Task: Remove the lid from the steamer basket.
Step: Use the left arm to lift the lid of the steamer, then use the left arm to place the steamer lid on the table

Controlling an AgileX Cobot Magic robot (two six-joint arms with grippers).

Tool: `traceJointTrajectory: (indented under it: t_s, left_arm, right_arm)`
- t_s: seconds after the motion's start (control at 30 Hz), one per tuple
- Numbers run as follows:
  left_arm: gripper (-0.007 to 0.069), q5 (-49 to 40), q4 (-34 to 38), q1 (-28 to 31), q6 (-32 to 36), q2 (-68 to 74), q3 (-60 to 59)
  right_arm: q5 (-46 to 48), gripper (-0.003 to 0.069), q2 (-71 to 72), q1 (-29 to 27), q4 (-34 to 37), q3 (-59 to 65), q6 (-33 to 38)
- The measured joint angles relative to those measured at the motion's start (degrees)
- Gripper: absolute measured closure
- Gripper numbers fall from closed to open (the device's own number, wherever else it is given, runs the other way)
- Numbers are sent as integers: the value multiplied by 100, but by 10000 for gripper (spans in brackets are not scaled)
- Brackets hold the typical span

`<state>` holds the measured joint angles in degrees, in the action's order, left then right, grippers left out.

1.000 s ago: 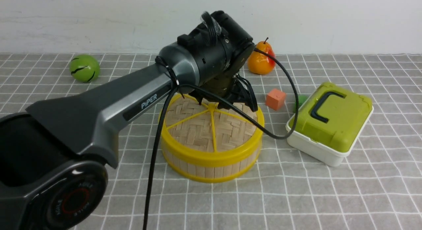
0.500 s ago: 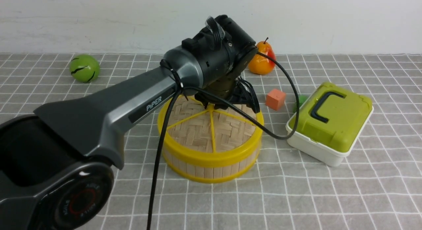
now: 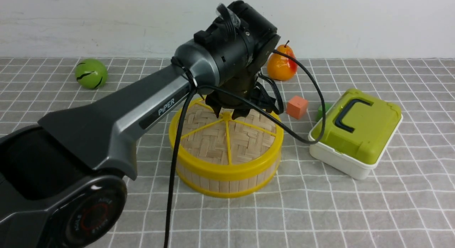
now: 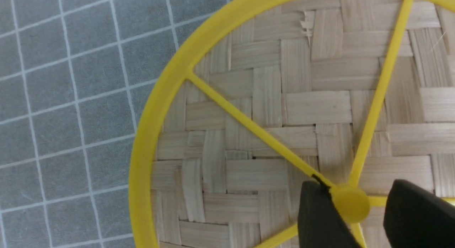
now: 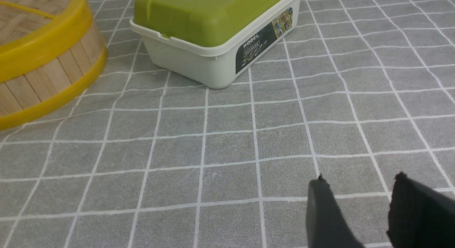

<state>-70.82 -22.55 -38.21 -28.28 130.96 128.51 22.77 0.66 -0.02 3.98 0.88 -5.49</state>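
Note:
The lid [image 3: 220, 141] is a woven bamboo disc with a yellow rim and spokes, and it sits on the steamer basket [image 3: 227, 184] at the table's middle. My left gripper [image 3: 226, 111] points down over the lid's centre knob [image 3: 226, 115]. In the left wrist view the gripper [image 4: 357, 186] is open with the knob [image 4: 350, 204] between its fingers. One finger touches the knob and the other stands apart from it. My right gripper [image 5: 359, 178] is open and empty over the cloth, and it does not show in the front view. The basket's wall [image 5: 35, 80] also shows in the right wrist view.
A white box with a green lid [image 3: 355, 130] stands to the right of the basket, also in the right wrist view [image 5: 213, 20]. An orange cube [image 3: 296, 106], a small green piece [image 3: 324, 107], a pear [image 3: 281, 64] and a green ball [image 3: 91, 73] lie further back. A black cable [image 3: 312, 98] hangs from the left wrist.
My left wrist dipped, then rose a little while staying over the knob. The lid still sits on the basket, which has shifted slightly left.

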Motion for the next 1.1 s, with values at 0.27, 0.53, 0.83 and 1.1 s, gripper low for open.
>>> traceJointTrajectory:
  t_s: [0.27,0.53,0.83,1.1]
  left_arm:
    - [443,0,107,38,0,53,11]
    - [517,4,243,87,-5,34,131]
    - [517,47,395,300,605,-1130,874]
    - [517,-41,591,1753,987,-2220,430]
  right_arm:
    - [0,418,0,0,0,0,0]
    - [0,418,0,0,0,0,0]
    - [0,418,0,0,0,0,0]
    - [0,418,0,0,0,0,0]
